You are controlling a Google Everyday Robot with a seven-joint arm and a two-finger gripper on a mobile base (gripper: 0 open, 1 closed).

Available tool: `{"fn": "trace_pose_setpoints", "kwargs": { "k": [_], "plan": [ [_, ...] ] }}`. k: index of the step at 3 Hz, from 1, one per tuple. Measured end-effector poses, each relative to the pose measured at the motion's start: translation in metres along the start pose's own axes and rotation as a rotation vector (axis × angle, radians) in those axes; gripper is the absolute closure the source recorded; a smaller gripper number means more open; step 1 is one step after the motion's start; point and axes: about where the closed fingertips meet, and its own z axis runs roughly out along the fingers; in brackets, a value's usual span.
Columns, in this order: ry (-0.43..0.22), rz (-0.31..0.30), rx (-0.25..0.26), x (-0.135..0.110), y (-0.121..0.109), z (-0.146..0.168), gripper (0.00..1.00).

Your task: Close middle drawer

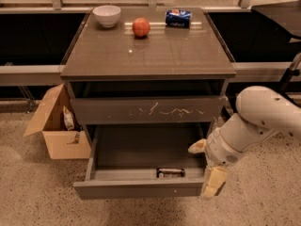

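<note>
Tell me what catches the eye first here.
The middle drawer stands pulled far out at the foot of the cabinet, with a small dark object inside near its front. The white arm's gripper hangs at the drawer's right front corner. An orange-red fruit sits on top.
</note>
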Motion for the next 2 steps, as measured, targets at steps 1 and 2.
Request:
{"fn": "trace_pose_setpoints", "kwargs": {
  "k": [1, 2],
  "plan": [
    [-0.029, -0.017, -0.084, 0.023, 0.003, 0.059, 0.41],
    [-0.076, -0.007, -0.161, 0.045, -0.003, 0.114, 0.66]
  ]
}}
